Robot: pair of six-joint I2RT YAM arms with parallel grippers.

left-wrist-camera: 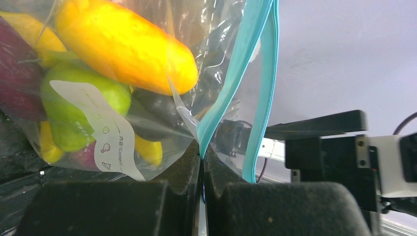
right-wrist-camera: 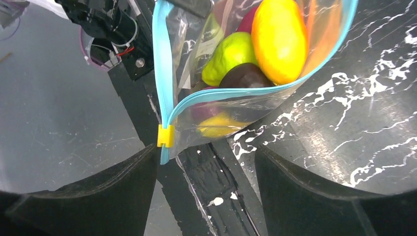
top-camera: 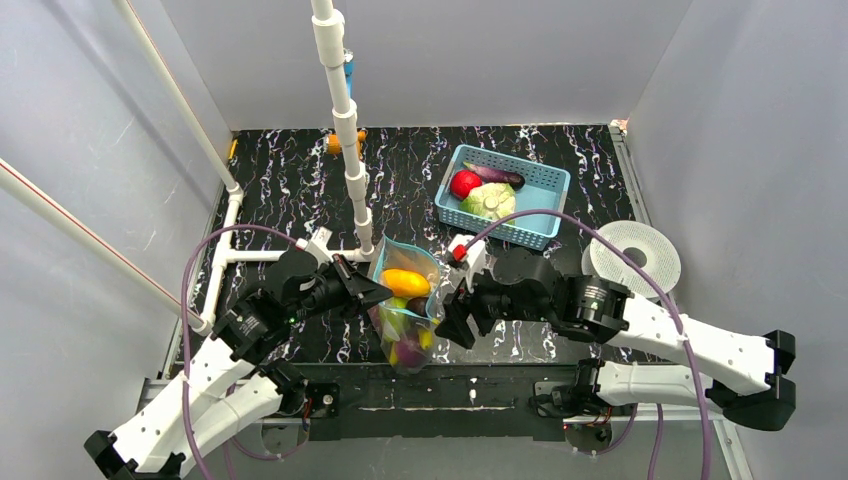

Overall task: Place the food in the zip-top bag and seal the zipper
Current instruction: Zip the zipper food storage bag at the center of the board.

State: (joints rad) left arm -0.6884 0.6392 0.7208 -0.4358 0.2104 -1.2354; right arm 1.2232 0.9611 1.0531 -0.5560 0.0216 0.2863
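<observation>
a: the bag (top-camera: 405, 330) is held up at the near middle of the table (top-camera: 280, 190), between our two grippers. the mango (top-camera: 405, 283) sits on top of the other food (right-wrist-camera: 231, 56), and the zipper (right-wrist-camera: 163, 73) gapes wide.

b: and the slider (right-wrist-camera: 165, 136)?

a: at the end of the strip next to our right gripper (right-wrist-camera: 204, 157). that one stands wide open with nothing in it, the slider just beside one finger. our left gripper (left-wrist-camera: 201, 153) is pinched tight on the rim at the bag's left side.

b: then we'd centre the slider between the right fingers, close squarely on it and not on the film, and draw it along the strip with the left holding the rim taut.

a: we judge the mango the risk. it rides high near the mouth and could stop the slider, so we'd pull slowly. a red piece (top-camera: 463, 184) and others lie in the basket (top-camera: 548, 222) at far right, so we may be sealing early.
</observation>
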